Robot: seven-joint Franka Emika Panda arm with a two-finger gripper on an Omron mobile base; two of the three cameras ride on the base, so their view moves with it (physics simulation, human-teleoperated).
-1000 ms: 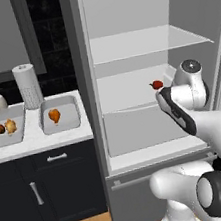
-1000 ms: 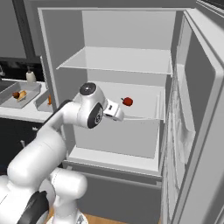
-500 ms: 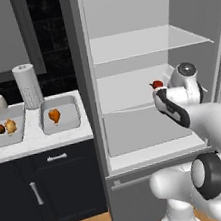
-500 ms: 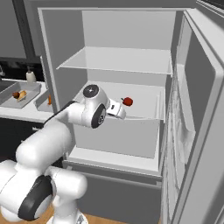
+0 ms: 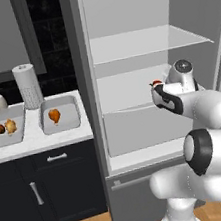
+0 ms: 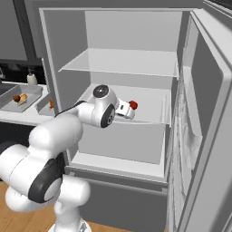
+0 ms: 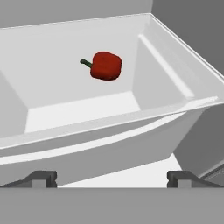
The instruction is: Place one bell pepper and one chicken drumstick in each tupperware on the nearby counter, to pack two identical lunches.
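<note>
A: Where is the glossy red bell pepper [image 7: 105, 65] with the green stem?
B: Lying in the white fridge drawer [image 7: 170, 76], toward its back.
A: And the hand [image 7: 111, 177]?
B: Just outside the drawer's front lip, fingers spread wide, holding nothing.
A: The white marble counter [image 5: 61, 135]?
B: Left of the fridge, carrying two grey tubs.

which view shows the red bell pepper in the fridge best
The hand view: the red bell pepper lies whole and unblocked, green stem visible, inside the white fridge drawer. The right base view shows a small red blob beyond the hand; the left base view shows a sliver above the arm.
</note>
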